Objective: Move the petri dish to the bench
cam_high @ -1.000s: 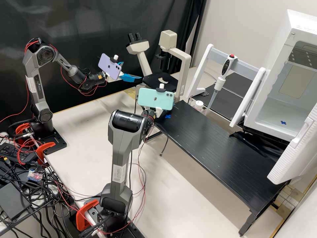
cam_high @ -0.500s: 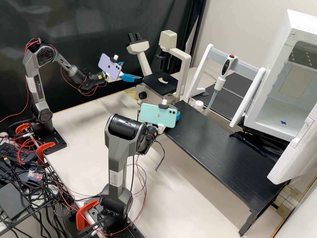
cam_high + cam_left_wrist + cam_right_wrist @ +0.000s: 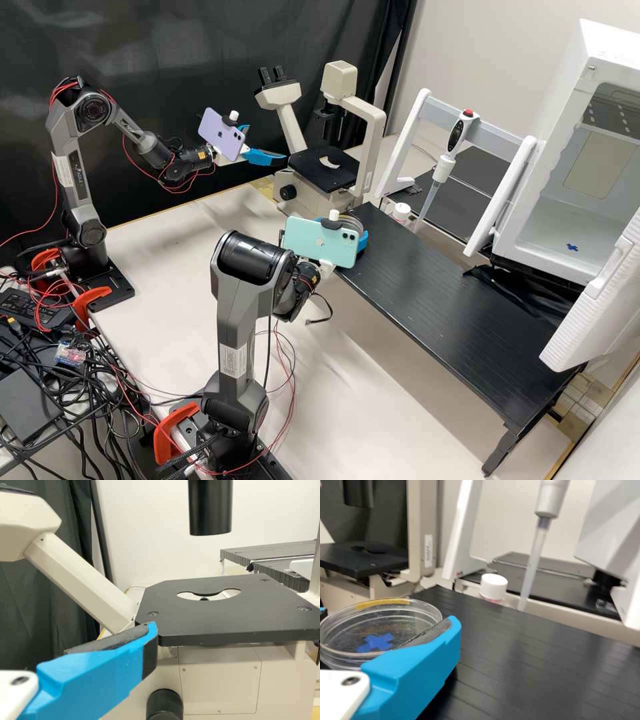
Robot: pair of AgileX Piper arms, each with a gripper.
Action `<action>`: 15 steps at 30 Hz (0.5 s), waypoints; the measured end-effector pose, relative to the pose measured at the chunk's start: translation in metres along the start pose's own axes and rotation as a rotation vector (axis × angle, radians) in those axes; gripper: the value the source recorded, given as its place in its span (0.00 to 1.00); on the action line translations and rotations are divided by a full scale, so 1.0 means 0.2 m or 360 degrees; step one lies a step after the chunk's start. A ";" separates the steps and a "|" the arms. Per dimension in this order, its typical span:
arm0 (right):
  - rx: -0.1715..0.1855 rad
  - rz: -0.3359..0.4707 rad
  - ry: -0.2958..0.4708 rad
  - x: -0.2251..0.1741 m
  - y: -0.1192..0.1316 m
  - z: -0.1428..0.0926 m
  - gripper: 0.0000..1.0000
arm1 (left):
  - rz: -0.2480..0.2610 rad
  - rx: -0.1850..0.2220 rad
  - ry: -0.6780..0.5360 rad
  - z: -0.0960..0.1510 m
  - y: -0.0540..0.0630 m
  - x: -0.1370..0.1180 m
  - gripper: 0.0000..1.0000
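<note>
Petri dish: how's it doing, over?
Left gripper open, empty. Petri dish released by right gripper, at black bench, blue cross showing through. White-capped bottle stands clear.

All three views share the microscope.

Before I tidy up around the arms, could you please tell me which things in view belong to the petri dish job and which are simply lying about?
For the job:
- petri dish, released by the right gripper
- black bench, its destination

Apparently not needed:
- microscope
- upright pipette
- white-capped bottle
- white cabinet
</note>
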 end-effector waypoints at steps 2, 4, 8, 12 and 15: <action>0.0002 -0.0003 0.0000 -0.01 0.01 -0.01 1.00 | 0.0000 0.0000 0.0000 0.00 0.00 0.00 1.00; 0.0004 -0.0006 -0.0001 -0.01 0.01 -0.01 1.00 | 0.0000 0.0000 0.0000 0.00 0.00 0.00 1.00; 0.0007 -0.0009 0.0000 -0.02 0.02 -0.02 1.00 | 0.0000 0.0000 0.0000 0.00 0.00 0.00 1.00; 0.0014 0.0005 0.0012 -0.06 0.06 -0.04 1.00 | 0.0000 0.0000 0.0000 0.00 0.00 0.00 1.00; 0.0003 0.0045 0.0061 -0.11 0.10 -0.06 1.00 | 0.0000 0.0000 0.0000 0.00 0.00 0.00 1.00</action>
